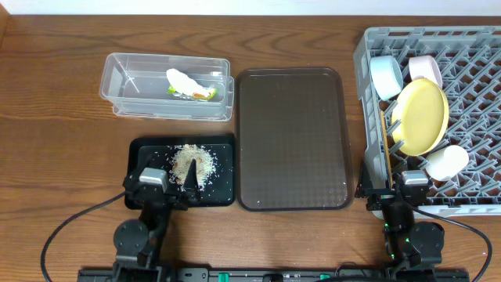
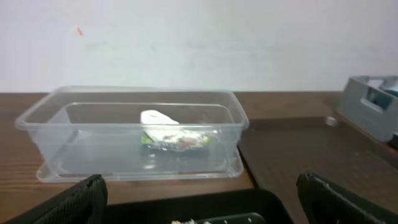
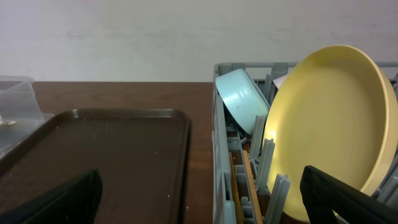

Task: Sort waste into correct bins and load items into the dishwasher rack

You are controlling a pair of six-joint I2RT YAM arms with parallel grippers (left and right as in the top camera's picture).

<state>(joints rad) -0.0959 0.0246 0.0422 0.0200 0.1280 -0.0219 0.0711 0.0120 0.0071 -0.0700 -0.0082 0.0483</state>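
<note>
Beyond spread left fingers [image 2: 71, 206], wrapper [image 2: 177, 137] in clear tub [image 2: 37, 124]; right fingers [image 3: 62, 208] spread too

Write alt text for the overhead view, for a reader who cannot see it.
A grey dishwasher rack at right holds a yellow plate, a light blue bowl and other pale dishes. At left, a clear tub holds a snack wrapper and a black tray holds crumbly food leftovers; a brown serving tray lies between.
</note>
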